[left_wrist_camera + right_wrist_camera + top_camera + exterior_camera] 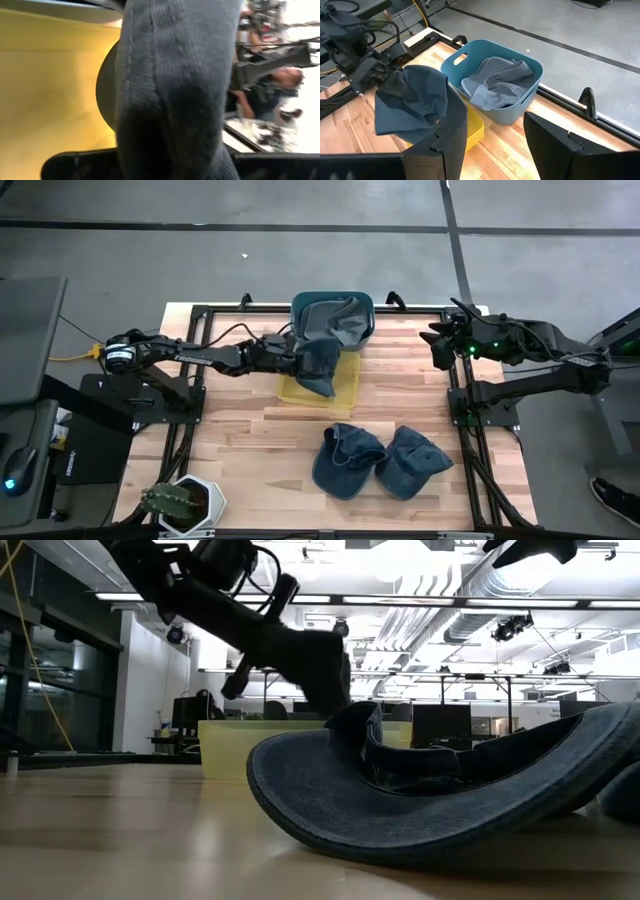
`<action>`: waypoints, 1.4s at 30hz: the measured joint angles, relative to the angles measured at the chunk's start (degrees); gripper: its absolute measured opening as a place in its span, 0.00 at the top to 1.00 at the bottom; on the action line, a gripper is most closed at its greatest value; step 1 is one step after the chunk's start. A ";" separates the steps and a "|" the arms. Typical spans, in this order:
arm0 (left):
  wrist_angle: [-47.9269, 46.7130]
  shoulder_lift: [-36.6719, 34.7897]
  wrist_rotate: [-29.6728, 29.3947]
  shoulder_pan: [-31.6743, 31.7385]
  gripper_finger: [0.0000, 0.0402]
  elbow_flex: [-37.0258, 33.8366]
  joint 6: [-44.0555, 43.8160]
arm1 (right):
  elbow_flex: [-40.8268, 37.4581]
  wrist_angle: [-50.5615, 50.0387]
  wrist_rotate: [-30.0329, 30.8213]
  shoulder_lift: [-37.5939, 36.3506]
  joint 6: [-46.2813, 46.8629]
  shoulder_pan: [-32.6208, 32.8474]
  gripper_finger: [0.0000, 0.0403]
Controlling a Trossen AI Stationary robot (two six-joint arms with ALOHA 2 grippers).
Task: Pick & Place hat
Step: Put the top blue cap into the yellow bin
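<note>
My left gripper (298, 360) is shut on a dark blue hat (320, 368), which hangs over a yellow tray (345, 388), just on the near side of a teal basket (365, 305). A grey-blue hat (335, 320) lies inside the basket. Two more blue hats (350, 460) (412, 462) lie on the table near its near edge; one fills the low view (430, 790). My right gripper (495, 150) waits open by the table's far right corner (438, 345), touching nothing. My left gripper holds the dark blue hat by its upper edge (390, 84), pinched between the two fingers, which come in slanting down from the table's left. The hat hangs slack below the fingers (412, 107), lifted clear above the yellow tray (474, 127).
A potted cactus (185, 502) stands at the near left corner. Black frame rails run along the table's left and right sides (470, 415). Bare wood lies between the tray and the two lying hats (250, 430).
</note>
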 joint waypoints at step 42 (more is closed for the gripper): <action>7.40 11.33 4.86 -0.13 0.95 0.13 -1.75 | -0.01 -0.95 -0.36 5.00 0.17 0.01 0.53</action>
